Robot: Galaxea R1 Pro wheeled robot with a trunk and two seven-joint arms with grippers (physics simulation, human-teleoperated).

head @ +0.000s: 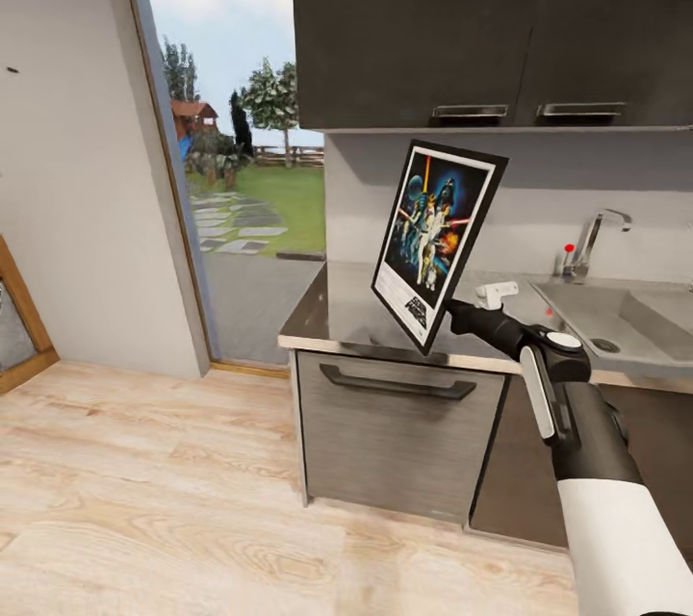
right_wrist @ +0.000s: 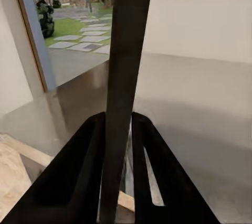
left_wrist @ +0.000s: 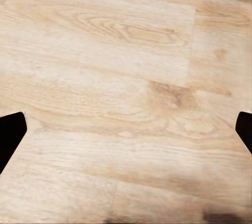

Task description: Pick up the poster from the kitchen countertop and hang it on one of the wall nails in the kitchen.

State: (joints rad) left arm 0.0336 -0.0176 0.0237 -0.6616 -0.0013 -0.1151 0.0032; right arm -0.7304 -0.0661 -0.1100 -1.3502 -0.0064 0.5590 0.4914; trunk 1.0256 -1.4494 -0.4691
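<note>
One poster [head: 438, 241] sits clamped in the right hand [head: 460, 313]; one wall nail [head: 12, 70].

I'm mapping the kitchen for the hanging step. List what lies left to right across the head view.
Wall nail → doorway to the garden → poster held by the right end effector → faucet → sink.
</note>
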